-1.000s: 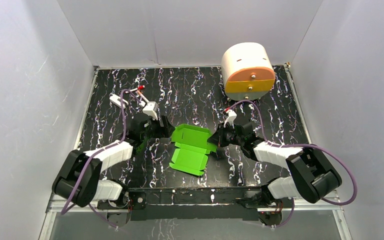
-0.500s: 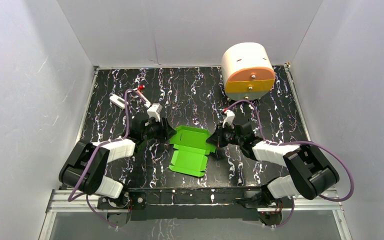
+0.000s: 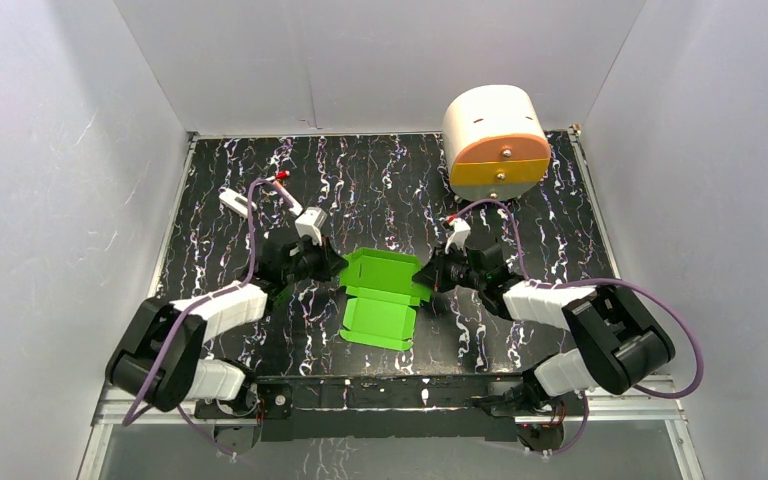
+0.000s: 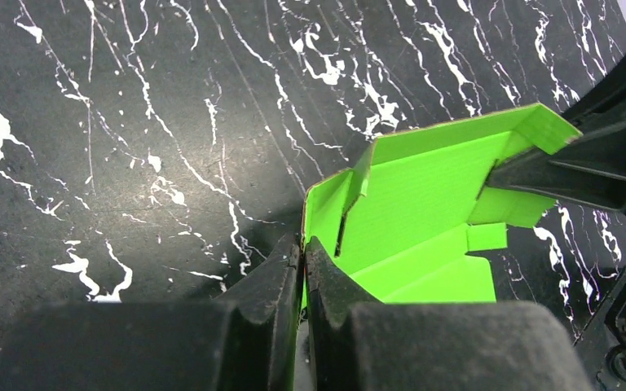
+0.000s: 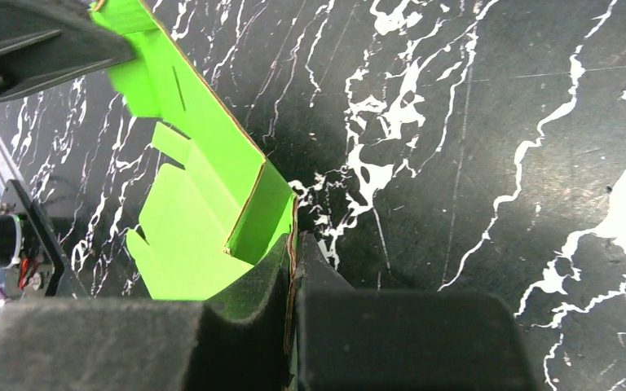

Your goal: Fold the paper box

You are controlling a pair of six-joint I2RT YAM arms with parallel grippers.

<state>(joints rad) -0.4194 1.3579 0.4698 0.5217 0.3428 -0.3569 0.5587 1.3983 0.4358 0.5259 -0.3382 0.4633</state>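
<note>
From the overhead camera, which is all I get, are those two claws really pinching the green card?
Observer: Yes for the left gripper: its wrist view shows it shut on a raised side wall of the paper box.
Operator: And the right one?
Observer: The right gripper is shut on the opposite wall's edge.
Operator: Anything cut into it?
Observer: A thin slit in the long raised wall.

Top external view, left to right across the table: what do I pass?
A small white object → left pincer → paper box → right pincer → cream-and-orange drawer unit.
</note>
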